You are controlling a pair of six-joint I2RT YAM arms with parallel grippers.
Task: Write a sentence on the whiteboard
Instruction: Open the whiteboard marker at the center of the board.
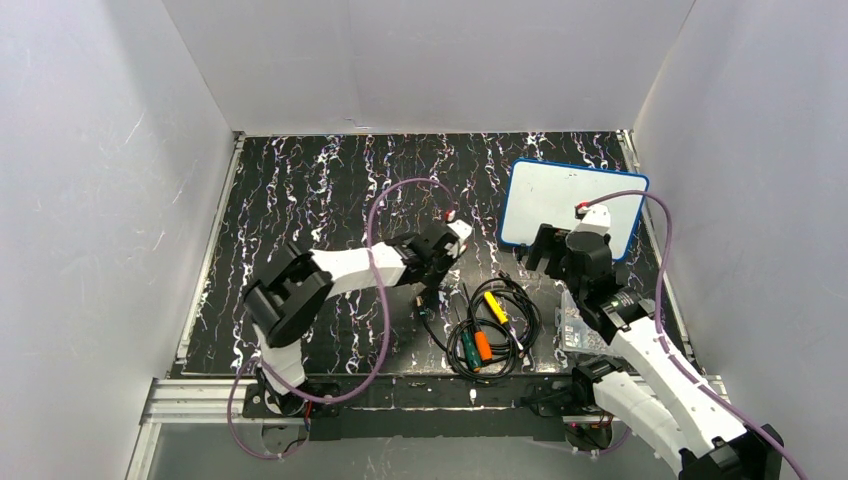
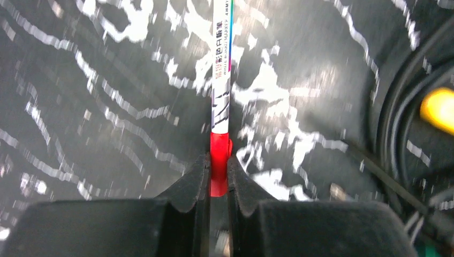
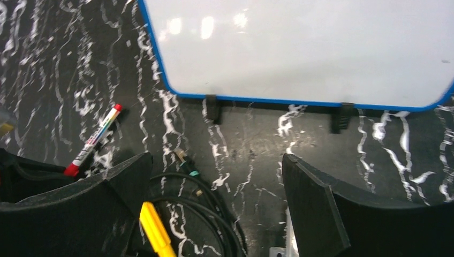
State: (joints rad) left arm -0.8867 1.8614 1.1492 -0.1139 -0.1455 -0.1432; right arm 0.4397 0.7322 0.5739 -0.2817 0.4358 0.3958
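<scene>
The left fingers are clamping shut on the red end of a marker. Its white printed barrel is pointing toward 12 o'clock in the left wrist view, low over the black marbled bench. In the top view, this arm is reaching toward the middle of the bench.

The right fingers are standing wide apart and holding nothing, hanging over bare bench. From there the whiteboard is sitting at 12 o'clock, just beyond the fingertips and apart from them. The marker is showing at 9 o'clock.

In the top view, the whiteboard is sitting at about 2 o'clock on the bench, near the right wall. Its blue rim is enclosing a plain white face that is catching glare, and two small black feet are showing under its near edge.

A coil of black cable is lying at 5 o'clock from the left fingers, between the two arms. A yellow piece, an orange piece and a green piece are resting on it.
</scene>
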